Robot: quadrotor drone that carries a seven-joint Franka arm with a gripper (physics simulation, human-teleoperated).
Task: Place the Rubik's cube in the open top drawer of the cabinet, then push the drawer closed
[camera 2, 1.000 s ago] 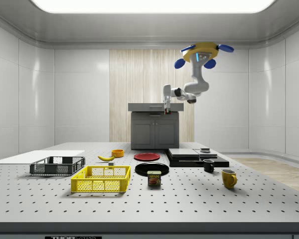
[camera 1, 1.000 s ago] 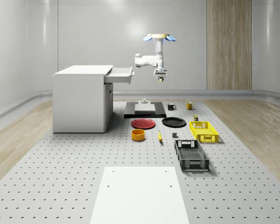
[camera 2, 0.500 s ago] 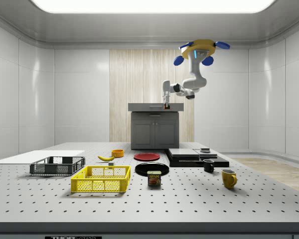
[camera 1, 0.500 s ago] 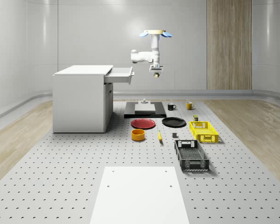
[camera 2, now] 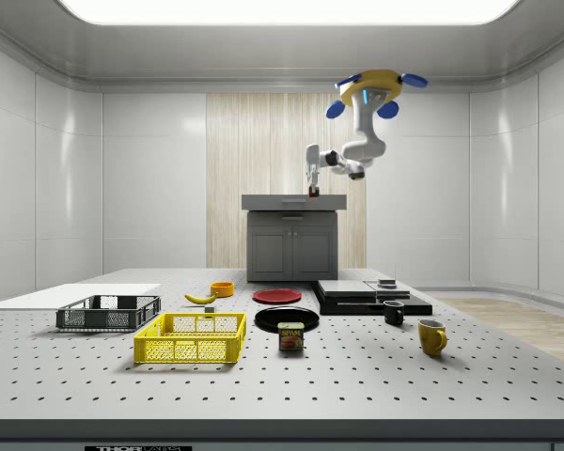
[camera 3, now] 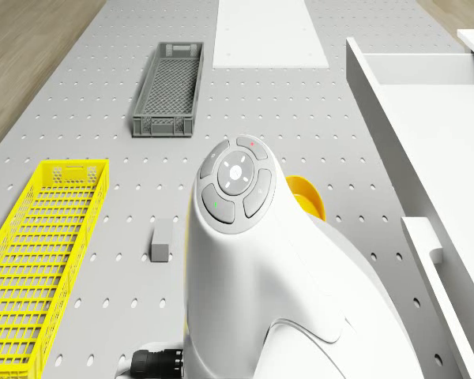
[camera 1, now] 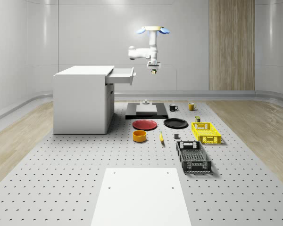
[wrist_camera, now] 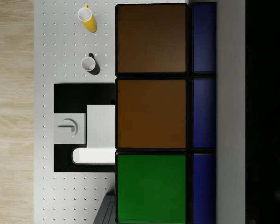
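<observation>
Beside the open drawer (camera 1: 121, 75), Rubik's cube (wrist_camera: 151, 112) gripped square in end effector (camera 1: 153, 71).

One readable label is "SPAM" on the small can (camera 2: 290, 336) standing on the worktop (camera 2: 357, 385) in the side view.

Drone (camera 1: 151, 30) airborne beside cabinet's (camera 1: 82, 99) open top drawer (camera 1: 121, 74).
</observation>
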